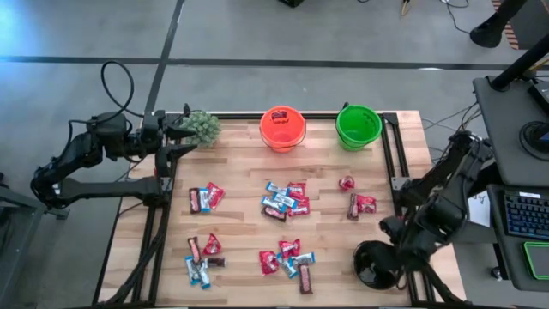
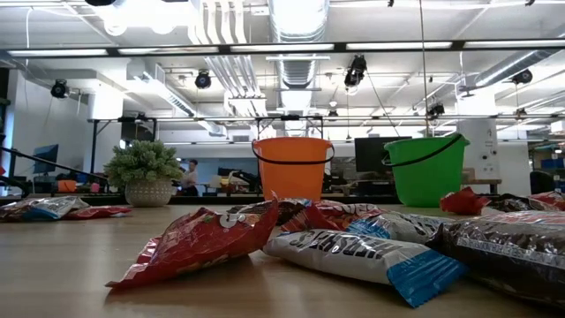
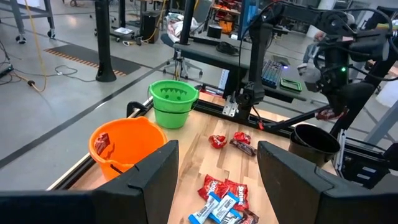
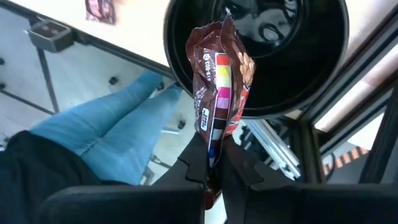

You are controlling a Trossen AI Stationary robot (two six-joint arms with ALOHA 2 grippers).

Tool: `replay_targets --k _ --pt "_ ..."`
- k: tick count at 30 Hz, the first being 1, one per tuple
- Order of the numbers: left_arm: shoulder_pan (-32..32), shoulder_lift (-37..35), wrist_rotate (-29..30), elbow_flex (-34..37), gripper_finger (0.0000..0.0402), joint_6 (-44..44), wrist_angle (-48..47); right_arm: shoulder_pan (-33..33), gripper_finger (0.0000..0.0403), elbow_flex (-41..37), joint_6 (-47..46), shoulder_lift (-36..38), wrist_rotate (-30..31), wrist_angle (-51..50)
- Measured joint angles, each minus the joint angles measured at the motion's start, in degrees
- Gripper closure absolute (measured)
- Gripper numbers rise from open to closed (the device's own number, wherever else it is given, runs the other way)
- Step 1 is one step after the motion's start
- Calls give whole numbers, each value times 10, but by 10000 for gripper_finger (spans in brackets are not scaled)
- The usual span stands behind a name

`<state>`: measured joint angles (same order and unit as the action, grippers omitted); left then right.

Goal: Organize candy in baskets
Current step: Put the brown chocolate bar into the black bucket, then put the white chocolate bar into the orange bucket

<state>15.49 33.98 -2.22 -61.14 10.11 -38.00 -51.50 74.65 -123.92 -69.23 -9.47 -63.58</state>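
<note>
Room: workshop floor with desks, monitors and ceiling ducts is surrounding a wooden table (image 1: 240, 215); a person's blue-jeaned legs (image 4: 118, 118) are showing below the table edge in the right wrist view
Baskets: orange pail (image 1: 282, 128) and green pail (image 1: 358, 125) are standing side by side along the far edge, the orange one holding a red candy; black bowl (image 1: 375, 263) is sitting at the near right corner
Candy: loose red, blue-and-white and brown candies (image 1: 285, 201) are lying in clusters across the middle and near parts of the table
Plant: fuzzy green plant (image 1: 202, 127) is sitting at the far left corner
Right gripper (image 4: 211, 167): clenched on a brown candy packet (image 4: 219, 93), holding it just over the black bowl's mouth
Left gripper (image 1: 182, 133): waiting with fingers spread and nothing between them, just beside the plant
</note>
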Motion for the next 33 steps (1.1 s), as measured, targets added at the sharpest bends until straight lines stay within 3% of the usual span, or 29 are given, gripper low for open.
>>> replay_targets --k 12,23,33 --pt "0 0 -16 0 200 14 1 -8 385 0 57 -2 -1 -10" --pt "0 0 -18 0 200 22 3 -8 288 0 68 -2 -15 -13" --pt "0 3 -18 0 200 24 1 -8 247 0 87 -2 -9 -65"
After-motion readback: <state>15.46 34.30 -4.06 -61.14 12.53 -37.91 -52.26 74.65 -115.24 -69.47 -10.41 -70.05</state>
